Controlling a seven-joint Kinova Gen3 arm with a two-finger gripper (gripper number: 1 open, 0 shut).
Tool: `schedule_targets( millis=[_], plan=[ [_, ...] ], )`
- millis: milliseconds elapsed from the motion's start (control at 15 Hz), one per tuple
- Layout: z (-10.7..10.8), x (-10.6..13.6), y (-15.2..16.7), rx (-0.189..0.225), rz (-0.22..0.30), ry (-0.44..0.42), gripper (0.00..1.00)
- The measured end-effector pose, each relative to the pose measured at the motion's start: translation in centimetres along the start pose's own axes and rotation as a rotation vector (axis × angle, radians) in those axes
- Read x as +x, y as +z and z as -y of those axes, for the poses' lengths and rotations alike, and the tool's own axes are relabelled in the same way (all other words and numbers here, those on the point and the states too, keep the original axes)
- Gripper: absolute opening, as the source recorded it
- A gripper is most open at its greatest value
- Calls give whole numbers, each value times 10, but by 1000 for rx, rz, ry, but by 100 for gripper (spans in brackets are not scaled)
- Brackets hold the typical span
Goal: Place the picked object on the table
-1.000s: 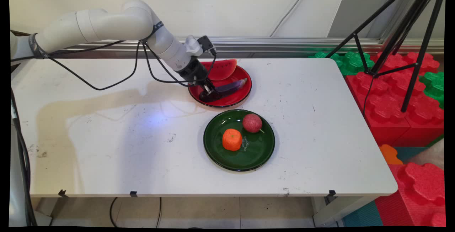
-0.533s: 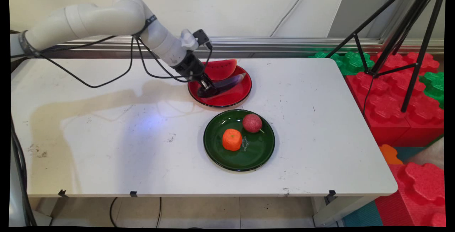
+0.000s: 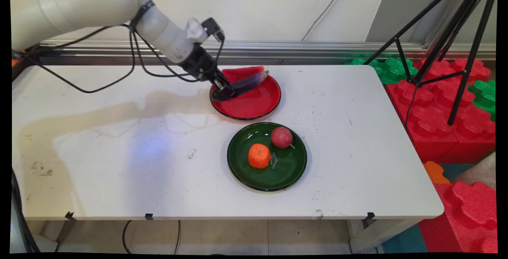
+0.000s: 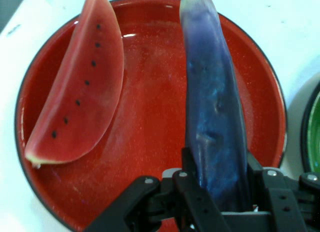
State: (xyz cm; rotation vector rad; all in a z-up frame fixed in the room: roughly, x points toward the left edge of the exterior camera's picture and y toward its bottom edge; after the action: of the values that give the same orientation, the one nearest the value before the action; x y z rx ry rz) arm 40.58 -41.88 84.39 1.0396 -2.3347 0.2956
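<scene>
The gripper (image 3: 223, 91) is clamped on the fat end of the eggplant (image 4: 215, 117) – lifted clear over the red plate (image 3: 258, 110), watermelon slice (image 4: 80, 92) lying on it – green plate (image 3: 285, 171) just beside.

Main view overlooks the table (image 3: 119, 151) — hand view nears its red plate (image 4: 150, 142).

White table (image 3: 119, 163) bears a red plate (image 3: 254, 108); green plate (image 3: 285, 171).
</scene>
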Motion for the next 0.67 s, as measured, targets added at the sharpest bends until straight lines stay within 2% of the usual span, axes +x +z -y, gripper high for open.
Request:
schedule_targets(
  millis=[333,667],
  plan=[
    [-4,-8,-39,-4,-9,-27,0],
    [-7,-22,-68,-7,6,-33,0]
  ],
)
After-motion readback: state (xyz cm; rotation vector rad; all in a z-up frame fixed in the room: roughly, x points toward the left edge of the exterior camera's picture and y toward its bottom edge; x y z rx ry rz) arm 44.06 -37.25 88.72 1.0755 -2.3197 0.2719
